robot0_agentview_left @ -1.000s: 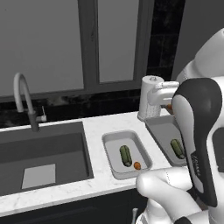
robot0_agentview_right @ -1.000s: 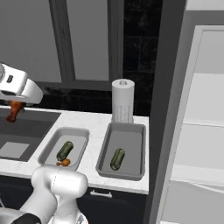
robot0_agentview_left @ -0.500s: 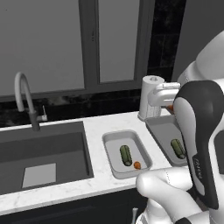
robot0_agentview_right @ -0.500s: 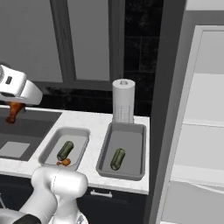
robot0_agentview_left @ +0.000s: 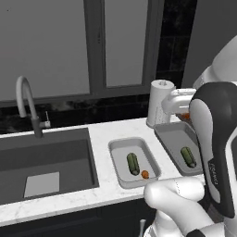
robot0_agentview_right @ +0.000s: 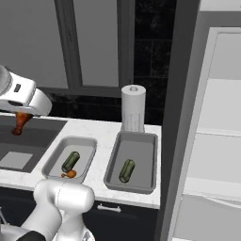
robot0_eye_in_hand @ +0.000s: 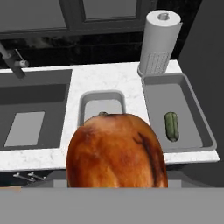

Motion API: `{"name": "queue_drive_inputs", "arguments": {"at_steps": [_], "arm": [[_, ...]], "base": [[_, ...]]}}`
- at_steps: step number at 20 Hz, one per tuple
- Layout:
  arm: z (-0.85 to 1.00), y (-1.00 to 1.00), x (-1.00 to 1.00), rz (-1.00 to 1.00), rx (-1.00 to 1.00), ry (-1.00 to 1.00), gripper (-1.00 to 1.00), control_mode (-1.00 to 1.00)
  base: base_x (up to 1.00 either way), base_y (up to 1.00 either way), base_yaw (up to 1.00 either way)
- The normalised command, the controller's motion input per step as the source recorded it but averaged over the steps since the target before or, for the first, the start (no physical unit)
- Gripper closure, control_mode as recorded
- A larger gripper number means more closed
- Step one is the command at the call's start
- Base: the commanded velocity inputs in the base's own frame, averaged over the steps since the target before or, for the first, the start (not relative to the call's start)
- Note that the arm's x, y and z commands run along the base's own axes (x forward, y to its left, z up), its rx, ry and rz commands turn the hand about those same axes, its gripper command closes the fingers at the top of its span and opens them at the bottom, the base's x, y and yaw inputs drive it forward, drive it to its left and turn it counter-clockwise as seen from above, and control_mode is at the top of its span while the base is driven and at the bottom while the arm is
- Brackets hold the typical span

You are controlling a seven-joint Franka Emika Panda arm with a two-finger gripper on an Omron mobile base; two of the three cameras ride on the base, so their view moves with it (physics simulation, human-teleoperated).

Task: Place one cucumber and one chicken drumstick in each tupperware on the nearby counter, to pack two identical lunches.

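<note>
While the drumstick [robot0_eye_in_hand: 117, 151] hangs between the jaws, which stand partly apart and closed on it, the step in hand looks like carrying it to the larger tray [robot0_eye_in_hand: 197, 131], the one that so far holds only a cucumber [robot0_eye_in_hand: 171, 126]. In the hand view the meat sits right at the fingers and hides most of what lies straight beneath them; the smaller container [robot0_eye_in_hand: 102, 105] shows just beyond it, and the larger tray lies off to the right of the jaws. In the right base view the gripper [robot0_agentview_right: 20, 123] hovers high, in front of the smaller container, with the drumstick dangling below it, well apart from both containers. The smaller container [robot0_agentview_right: 69, 158] already has its cucumber [robot0_agentview_right: 71, 161] and an orange-brown piece [robot0_agentview_right: 68, 174] at its near end, probably its own drumstick, so nothing more belongs there. To do this well, I judge the arm should travel across above rim height, pass clear of the paper towel roll [robot0_agentview_right: 133, 108] standing on the counter [robot0_agentview_right: 101, 162] just behind the tray, and stop over the bare floor of the tray beside the cucumber rather than on top of it. Lowering close before letting go would keep the round meat from rolling or bouncing over the shallow wall.
</note>
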Motion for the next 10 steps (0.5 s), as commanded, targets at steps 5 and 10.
{"name": "queue_drive_inputs", "arguments": {"at_steps": [5,10], "arm": [[-0.50,-0.42,-0.06,0.00,0.00,0.12,1.00,-1.00],[-0.81,-0.15,0.14,0.00,-0.02,0.10,1.00,-1.00]], "base": [[0.00,0.00,0.00],[0.00,0.00,0.00]]}}
